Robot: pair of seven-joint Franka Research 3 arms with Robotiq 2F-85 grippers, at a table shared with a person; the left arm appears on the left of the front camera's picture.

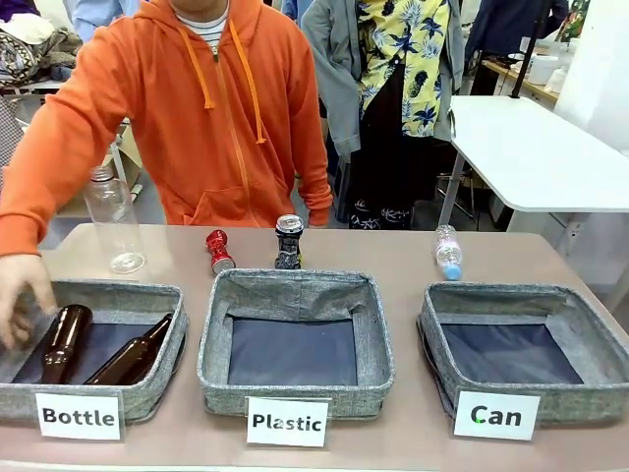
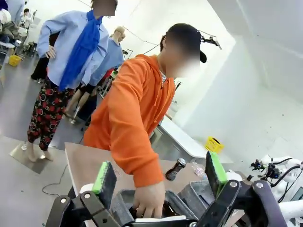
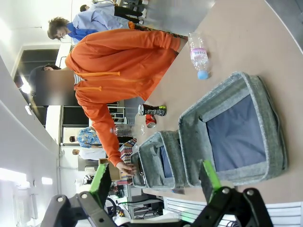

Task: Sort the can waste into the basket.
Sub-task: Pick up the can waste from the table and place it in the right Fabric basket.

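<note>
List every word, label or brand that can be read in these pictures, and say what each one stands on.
"Bottle": left label, on the left basket.
"Plastic": middle label, on the middle basket.
"Can": right label, on the right basket.
Print on the dark can, the red can and the lying plastic bottle: too small or blurred to read.

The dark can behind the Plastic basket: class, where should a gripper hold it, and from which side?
Probably around the dark can, just under its silver top, coming from above: it stands upright, with the red can lying near it and the middle basket wall right in front.
</note>
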